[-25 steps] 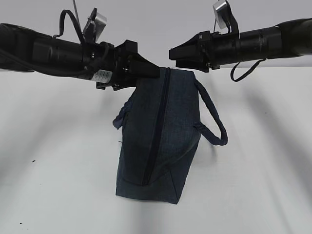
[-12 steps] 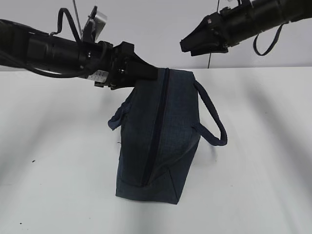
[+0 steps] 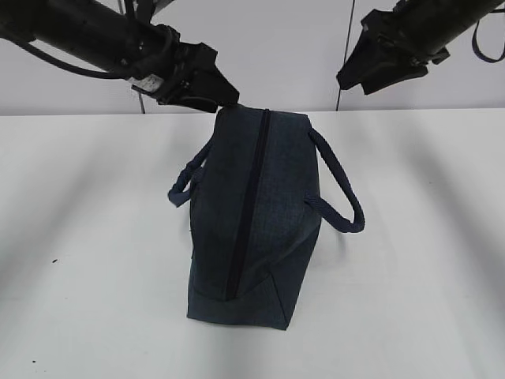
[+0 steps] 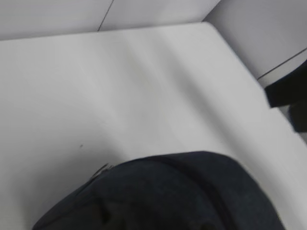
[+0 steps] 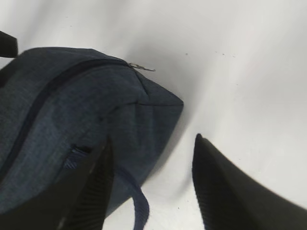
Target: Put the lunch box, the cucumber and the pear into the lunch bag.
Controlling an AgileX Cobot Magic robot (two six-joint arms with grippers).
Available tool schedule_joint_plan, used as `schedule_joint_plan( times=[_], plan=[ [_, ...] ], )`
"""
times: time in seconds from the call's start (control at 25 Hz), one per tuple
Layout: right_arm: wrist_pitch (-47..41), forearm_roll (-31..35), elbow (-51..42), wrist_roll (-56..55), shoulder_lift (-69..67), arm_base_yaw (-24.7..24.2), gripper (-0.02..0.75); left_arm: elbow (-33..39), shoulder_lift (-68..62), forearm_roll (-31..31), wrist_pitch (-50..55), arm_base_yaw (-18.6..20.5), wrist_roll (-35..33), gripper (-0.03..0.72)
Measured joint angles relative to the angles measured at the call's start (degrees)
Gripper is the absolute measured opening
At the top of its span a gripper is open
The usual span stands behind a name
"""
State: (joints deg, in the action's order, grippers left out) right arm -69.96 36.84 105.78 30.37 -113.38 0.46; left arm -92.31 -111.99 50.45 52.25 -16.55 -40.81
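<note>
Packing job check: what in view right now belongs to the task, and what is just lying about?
Belongs to the job:
- lunch bag, zipper closed
- left gripper, above the bag's far end
- right gripper, open, raised clear

Just there:
- table

Lunch box, cucumber and pear: none visible.

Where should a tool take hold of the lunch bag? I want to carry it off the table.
Grip the rolled handle on the lunch bag, coming from above on the right. It loops clear of the bag's side, leaving a gap to hook, while the zipped top looks too broad and soft to pinch.

Two matte black tubular arms [image 3: 87,31], black looping cables, a white label [image 3: 150,85] near the left wrist.
</note>
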Motion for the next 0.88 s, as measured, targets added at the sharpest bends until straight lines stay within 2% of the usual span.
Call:
schedule_joint_plan(
  times=[0.12, 0.2, 0.52, 0.68, 0.88],
  plan=[
    [-0.11, -4.92, 0.0, -3.73, 1.59, 0.0, 0.419, -0.98, 0.83, -8.58, 3.0, 0.0, 4.19, 0.293],
    [-0.19, -7.8, 0.0, -5.7, 2.92, 0.0, 0.419, -1.09, 2.33, -12.22, 5.48, 0.0, 4.81, 0.288],
    [-0.89, -12.83, 0.0, -10.02, 10.14, 0.0, 0.419, -1.2, 10.03, -19.45, 13.11, 0.0, 6.09, 0.191],
    [-1.38, -17.54, 0.0, -12.2, 15.23, 0.0, 0.419, -1.2, 14.19, -23.99, 14.41, 0.0, 11.7, 0.187],
    [-1.75, -22.47, 0.0, -14.35, 22.56, 0.0, 0.419, -1.2, 20.11, -34.54, 16.64, 0.0, 21.48, 0.187]
  ],
)
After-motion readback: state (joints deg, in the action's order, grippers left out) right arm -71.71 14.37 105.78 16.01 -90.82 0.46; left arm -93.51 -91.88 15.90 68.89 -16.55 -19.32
